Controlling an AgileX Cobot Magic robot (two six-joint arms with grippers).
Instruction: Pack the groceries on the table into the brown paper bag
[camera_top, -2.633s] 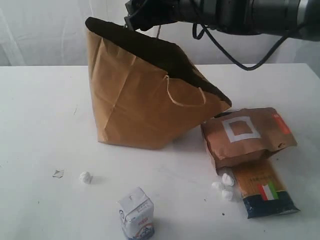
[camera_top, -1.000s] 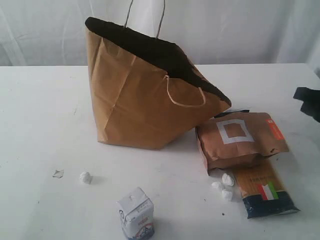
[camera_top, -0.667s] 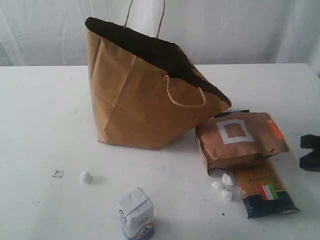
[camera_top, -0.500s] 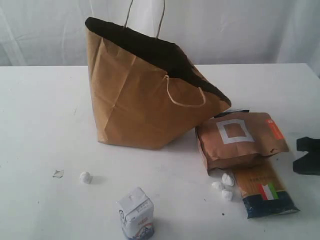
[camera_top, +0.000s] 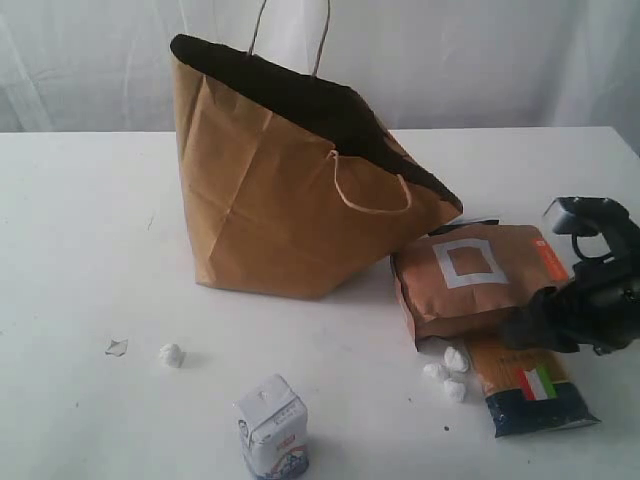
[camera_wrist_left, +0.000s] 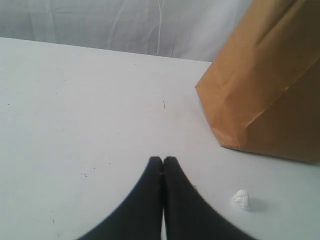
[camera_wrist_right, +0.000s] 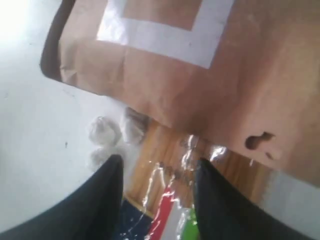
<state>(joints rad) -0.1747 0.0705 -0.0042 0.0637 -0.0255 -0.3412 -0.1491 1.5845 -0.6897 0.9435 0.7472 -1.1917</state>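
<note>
Right gripper (camera_top: 528, 335) hangs low with its two dark fingers (camera_wrist_right: 107, 200) spread and nothing between them. It is released, not grasping. Directly under that gap lies the long pasta packet (camera_top: 535, 385), flat on the table (camera_top: 90, 250). The packet's long axis runs from the fingertips back toward the wrist, so the jaws look set across its width, not along it. Whether they are spread wide enough to clear both edges I can't tell.

The catch sits just ahead of the fingertips. The brown white-square pouch (camera_top: 480, 275) lies over the packet's far end, touching it, so only the nearer stretch of cellophane is bare. A few crumpled white wads (camera_top: 447, 365) sit beside one finger, close to the packet's edge.

Beyond the pouch, well apart from this gripper, stands the brown paper bag (camera_top: 270, 200).

Left gripper (camera_wrist_left: 163, 160) is clenched tight on nothing, out over bare table on the bag's other side. The right arm is plainly the nearer one.
</note>
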